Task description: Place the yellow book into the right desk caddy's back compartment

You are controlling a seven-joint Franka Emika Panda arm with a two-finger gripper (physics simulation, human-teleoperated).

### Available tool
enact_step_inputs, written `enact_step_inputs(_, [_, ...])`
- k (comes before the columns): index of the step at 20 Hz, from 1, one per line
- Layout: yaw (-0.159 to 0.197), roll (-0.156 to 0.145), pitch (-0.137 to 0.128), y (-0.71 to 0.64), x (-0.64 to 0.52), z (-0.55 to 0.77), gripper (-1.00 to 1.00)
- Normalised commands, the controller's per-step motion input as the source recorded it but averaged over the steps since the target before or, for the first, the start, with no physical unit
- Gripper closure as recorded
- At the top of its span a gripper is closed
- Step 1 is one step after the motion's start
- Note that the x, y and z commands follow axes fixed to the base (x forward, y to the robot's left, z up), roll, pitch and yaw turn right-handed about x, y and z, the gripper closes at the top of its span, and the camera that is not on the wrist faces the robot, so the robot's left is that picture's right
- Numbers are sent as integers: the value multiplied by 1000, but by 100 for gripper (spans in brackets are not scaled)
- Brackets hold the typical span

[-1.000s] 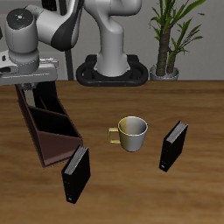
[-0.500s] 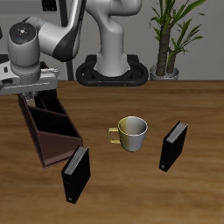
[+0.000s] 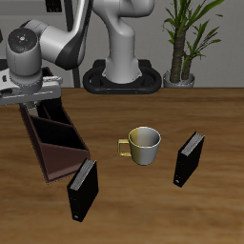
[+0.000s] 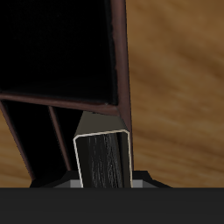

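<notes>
The end effector (image 3: pixel 36 98) hangs low over the tall back end of the right desk caddy (image 3: pixel 55 143), its fingers pinching the yellow book (image 4: pixel 102 157) by its edges. In the wrist view the book stands upright between the fingers, its grey page block facing the camera, right against the caddy's maroon wall, with another dark compartment (image 4: pixel 54 48) just beyond. Out on the tabletop (image 3: pixel 219 133), a black book (image 3: pixel 83 190) leans at the caddy's front end, a mug (image 3: pixel 143 145) sits mid-table, and another black book (image 3: pixel 188 158) stands beside it.
</notes>
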Motion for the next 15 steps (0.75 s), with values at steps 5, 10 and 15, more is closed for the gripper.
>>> enact_step_inputs(5, [-35,3,-30,83,-8,235,-100])
enact_step_inputs(10, [-13,24,-18,147,5,197,-100])
enact_step_inputs(15, [-32,48,-18,247,-21,200,-100])
